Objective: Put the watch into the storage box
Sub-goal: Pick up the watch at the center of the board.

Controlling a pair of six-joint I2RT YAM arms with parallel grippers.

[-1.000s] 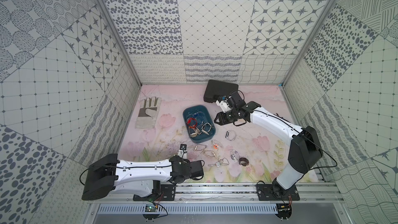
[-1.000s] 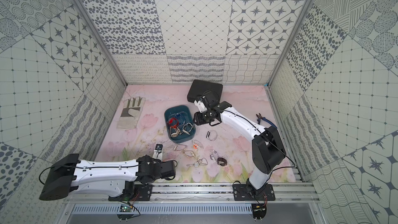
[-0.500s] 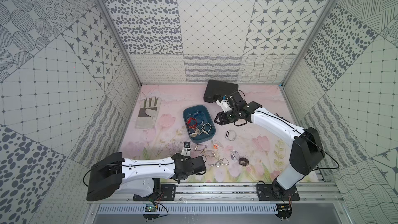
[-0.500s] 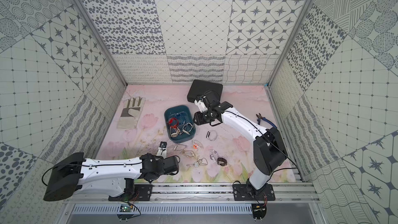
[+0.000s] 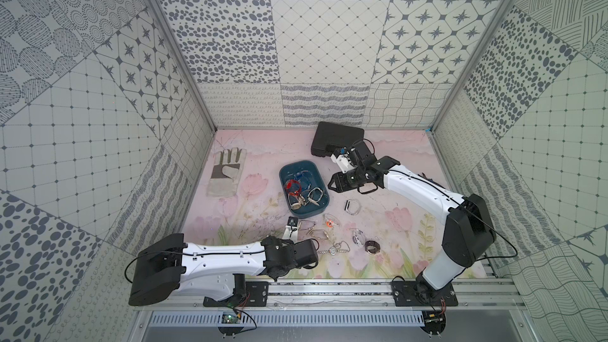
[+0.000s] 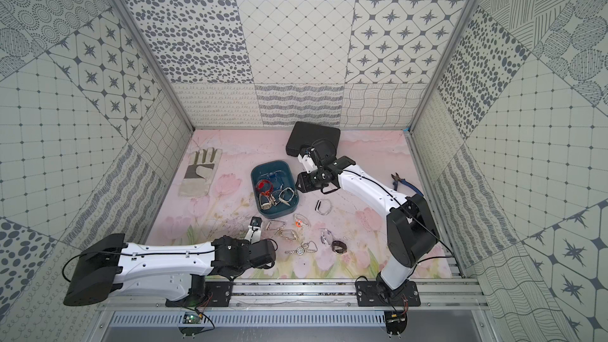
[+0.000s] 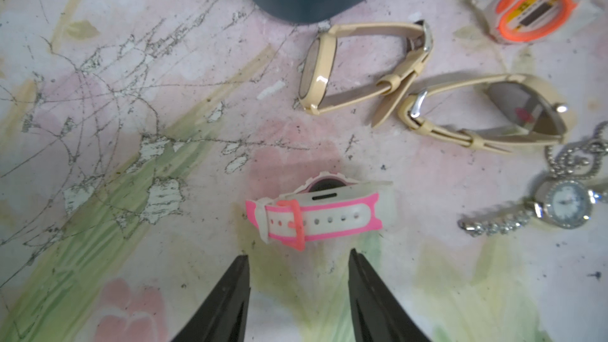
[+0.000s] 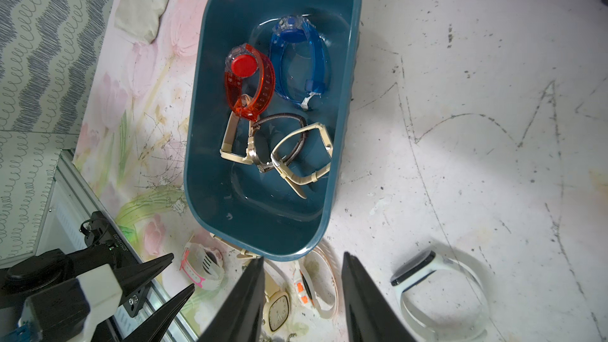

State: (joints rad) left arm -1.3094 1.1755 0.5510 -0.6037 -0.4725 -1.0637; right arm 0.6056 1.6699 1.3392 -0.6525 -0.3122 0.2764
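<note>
Left hand (image 7: 298, 254) advanced | fingers parted, empty | pink watch (image 7: 316, 217) just ahead, untouched

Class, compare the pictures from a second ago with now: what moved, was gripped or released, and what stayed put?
The left gripper swung to its right toward the pink-and-white watch, jaws open, tips now just short of it; nothing was gripped or released. The right gripper, open and empty by the storage box, stayed put, as did the loose watches on the table.
</note>
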